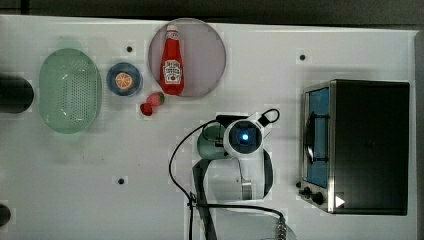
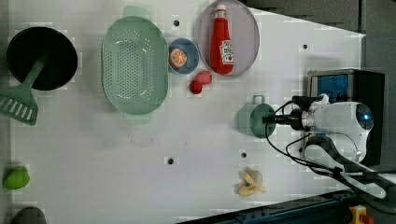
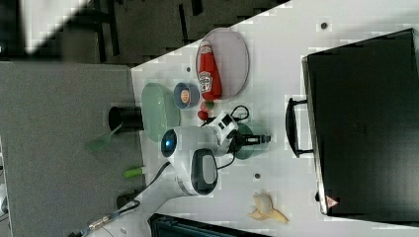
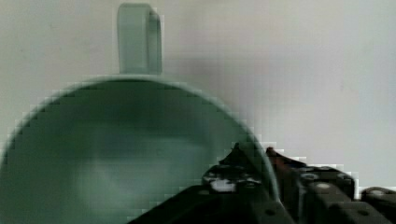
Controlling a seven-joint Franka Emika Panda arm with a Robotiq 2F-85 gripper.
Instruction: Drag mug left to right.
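Here the tool (image 4: 254, 175) sits at the rim of the mug (image 4: 126, 149), and the wrist view shows one dark finger inside the wall and the other outside it, so it is clamped on the rim. In the left view the tool (image 2: 273, 119) reaches the mug (image 2: 254, 120) from the left view's right, and the mug's handle points toward the left view's top. In the top view the white wrist covers most of the mug (image 1: 210, 142), which peeks out on the top view's left of the arm. The right view shows the mug (image 3: 249, 143) just beyond the wrist, between the arm and the oven's handle.

The mug stands upright on the white table (image 1: 125, 150), about midway across it in the top view, well apart from the toaster oven (image 1: 357, 145) at the top view's right. Toward the top view's upper left lie two strawberries (image 1: 152, 102), touching each other, beside a round grey plate (image 1: 207, 55) that carries a ketchup bottle (image 1: 172, 62) lying flat. Just beside the plate is a small blue dish (image 1: 124, 80) with an orange slice, and next to that a pale green perforated basket (image 1: 70, 90). In the left view a black bowl (image 2: 42, 58) holds a green spatula (image 2: 21, 100), a banana (image 2: 250, 183) lies near the table's lower edge, and a green pepper (image 2: 16, 177) sits at the left view's lower left.
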